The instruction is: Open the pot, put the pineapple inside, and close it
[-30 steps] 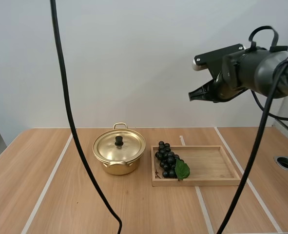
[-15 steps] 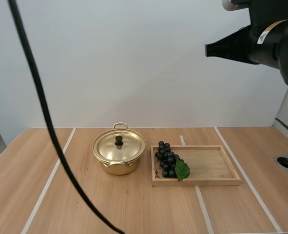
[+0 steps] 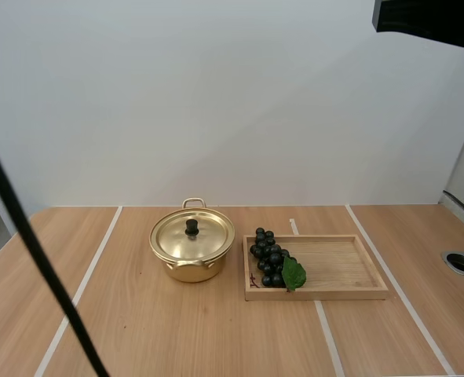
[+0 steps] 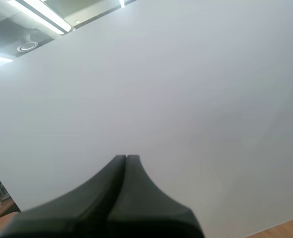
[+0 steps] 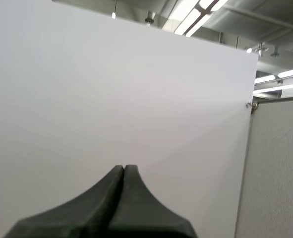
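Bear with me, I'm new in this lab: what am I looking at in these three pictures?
This is a two-armed robot built to grasp things. One camera looks down over a wooden table; the other two ride on the wrists. On the table stands a gold pot with its lid on; beside it lies a wooden tray holding dark grapes at its end nearer the pot. In the wrist views the left gripper and the right gripper each show as one dark wedge: shut, holding nothing.
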Tool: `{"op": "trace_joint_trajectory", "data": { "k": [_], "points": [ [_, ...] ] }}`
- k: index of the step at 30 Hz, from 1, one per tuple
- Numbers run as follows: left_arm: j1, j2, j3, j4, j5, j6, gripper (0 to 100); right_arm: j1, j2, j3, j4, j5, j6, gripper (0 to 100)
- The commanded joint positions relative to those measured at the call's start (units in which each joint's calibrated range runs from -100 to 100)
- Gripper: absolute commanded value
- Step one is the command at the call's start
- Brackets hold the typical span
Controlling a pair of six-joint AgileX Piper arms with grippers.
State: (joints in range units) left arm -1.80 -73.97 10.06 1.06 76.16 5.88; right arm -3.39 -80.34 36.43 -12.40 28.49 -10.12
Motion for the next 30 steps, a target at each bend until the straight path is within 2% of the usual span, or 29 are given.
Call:
{"op": "trace_joint_trajectory", "data": {
  "k": [1,3,5,9,12,21,25,30],
  "points": [
    [-0.07,-5.94,4.98,1.34,-10.26,-0.95,0,-0.25,-2.86,0.13,-0.99,-1.90,-0.33,0],
    [-0.24,-10.66,8.94,2.79,-16.99,-2.17,0,-0.25,-3.95,0.45,-1.17,-1.20,-0.33,0],
    [-0.27,-13.99,12.54,5.84,-18.71,-4.40,0,-0.25,-4.76,0.92,-1.17,-1.39,-0.33,0],
    [-0.27,-16.02,22.95,17.56,-18.91,-12.79,0,-0.25,-5.88,2.37,-0.49,-2.47,-0.33,0],
    [-0.20,-17.40,30.46,23.84,-22.92,-18.92,0,-0.25,-6.81,4.24,1.49,-3.12,-0.33,0],
    [0.13,-23.58,45.96,26.21,-39.28,-26.27,0,-0.17,-7.74,13.95,1.20,-8.47,-0.33,0],
    [0.13,-25.33,54.94,26.21,-47.91,-26.59,0,-0.12,-11.08,19.82,0.50,-12.32,-0.33,0],
    [-0.05,-26.03,66.08,26.21,-51.16,-27.63,0,-0.12,-15.71,26.78,0.61,-12.52,-0.33,0]
  ]
}}
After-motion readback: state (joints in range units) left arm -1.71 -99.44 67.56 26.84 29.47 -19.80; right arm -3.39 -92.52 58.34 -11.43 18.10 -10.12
